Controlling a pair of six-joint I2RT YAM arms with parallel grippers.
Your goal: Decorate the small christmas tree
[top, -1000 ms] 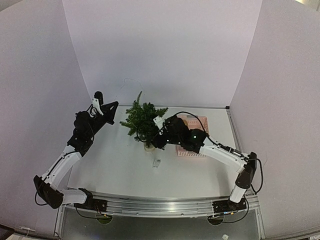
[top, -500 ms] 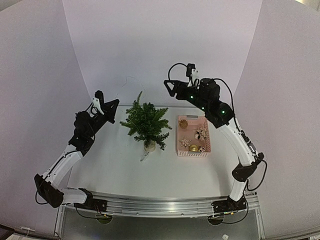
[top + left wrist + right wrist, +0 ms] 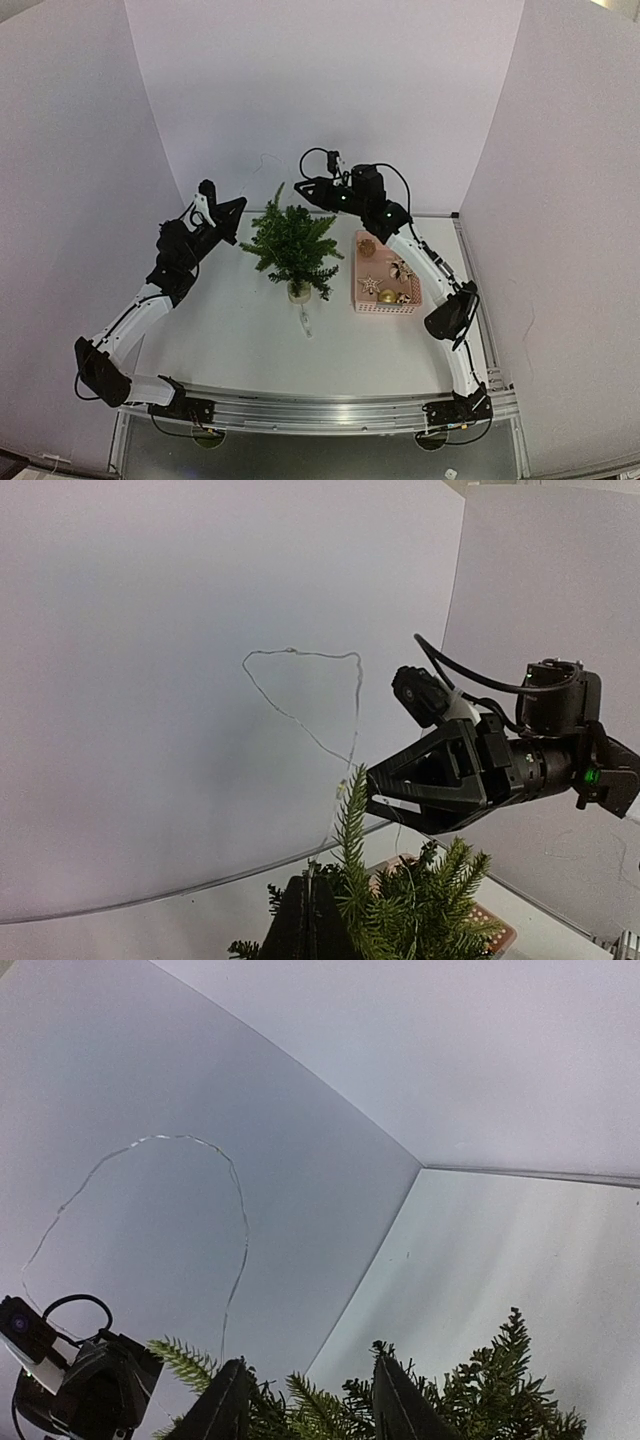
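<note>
Left pincer [image 3: 236, 206] clenched, apparently on thin wire [image 3: 300, 652]; right pincer [image 3: 368, 790] released above small christmas tree [image 3: 292, 243]; draping step, next lower wire.

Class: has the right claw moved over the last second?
Yes. The right claw has left the base of the small christmas tree and gone toward the back wall, up above the tree.

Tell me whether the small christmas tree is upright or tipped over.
Upright. The small christmas tree stands on its pale pot, its tip pointing straight up in the left wrist view.
</note>
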